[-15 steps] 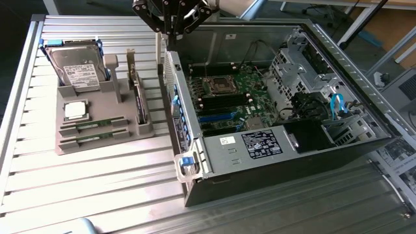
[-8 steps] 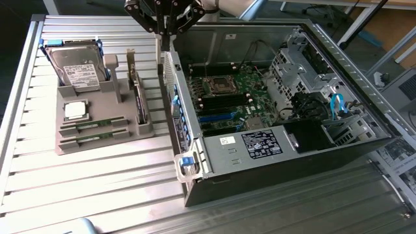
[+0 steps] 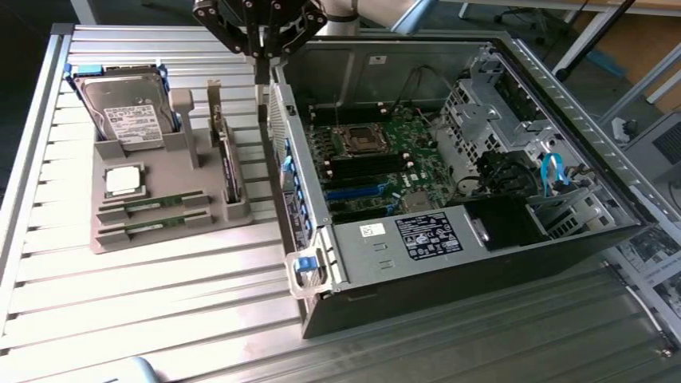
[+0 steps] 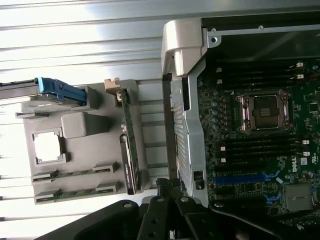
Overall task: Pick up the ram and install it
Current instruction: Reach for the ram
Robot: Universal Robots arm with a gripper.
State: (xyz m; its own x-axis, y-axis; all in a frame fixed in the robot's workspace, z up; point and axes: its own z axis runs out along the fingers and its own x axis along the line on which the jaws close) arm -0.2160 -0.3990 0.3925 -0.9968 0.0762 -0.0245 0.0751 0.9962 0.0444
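Note:
Two ram sticks (image 3: 152,204) (image 3: 149,227) lie flat in the front slots of a grey holder (image 3: 202,179) on the slatted table, at the exterior view's left. The wrist view has them as thin green strips (image 4: 75,175) (image 4: 74,194). My gripper (image 3: 261,78) hangs high over the gap between the holder and the open computer case (image 3: 426,247), above the case's near wall. Its black fingers stand together with nothing between them, and its tips (image 4: 167,186) hover beside the holder's edge. Inside the case, the motherboard's black memory slots (image 4: 260,147) flank the processor socket (image 4: 264,112).
The holder also carries a hard drive (image 3: 127,112) with blue rails, a square silver processor (image 3: 123,179) and a green board on edge (image 3: 228,171). The case's metal wall (image 4: 187,130) rises between holder and motherboard. Cables and drive cages (image 3: 532,171) fill the case's far side.

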